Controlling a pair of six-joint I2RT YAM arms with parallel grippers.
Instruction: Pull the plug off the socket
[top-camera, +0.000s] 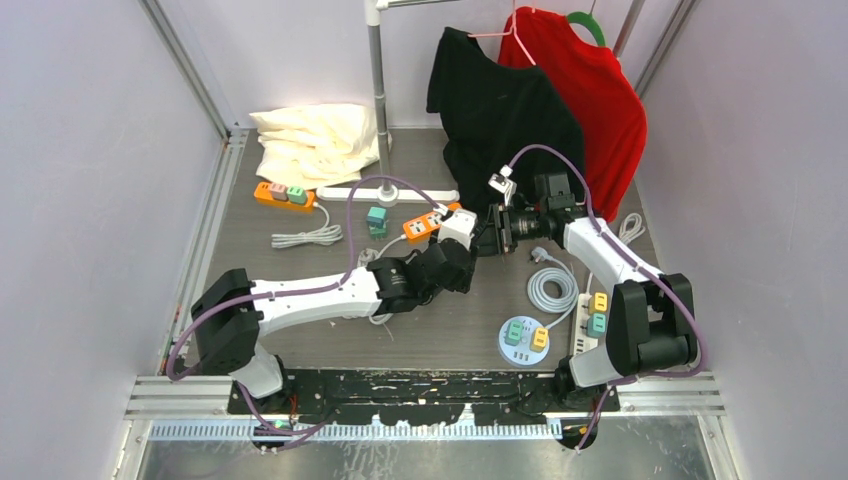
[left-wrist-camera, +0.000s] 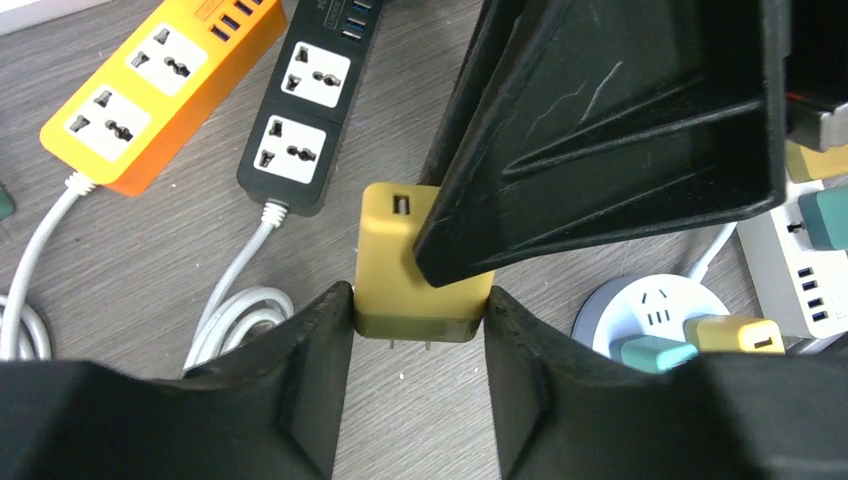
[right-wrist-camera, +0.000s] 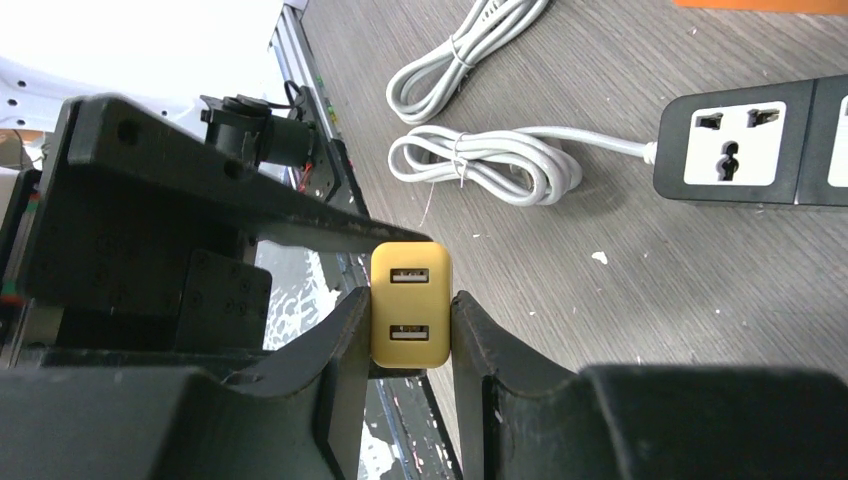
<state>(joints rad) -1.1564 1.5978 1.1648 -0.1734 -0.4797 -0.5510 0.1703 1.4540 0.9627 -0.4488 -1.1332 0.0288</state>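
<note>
- Gripping a yellow plastic two-port USB charger plug by its sides, the right gripper was clamped shut
- The left gripper pinched its pronged end, metal pins bare

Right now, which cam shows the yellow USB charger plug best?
Right wrist: the yellow two-port USB charger plug sits unobstructed between the right jaws, both ports visible. Left wrist shows its body and prongs, half covered by the right jaws. Top external: hidden between the arms.
</note>
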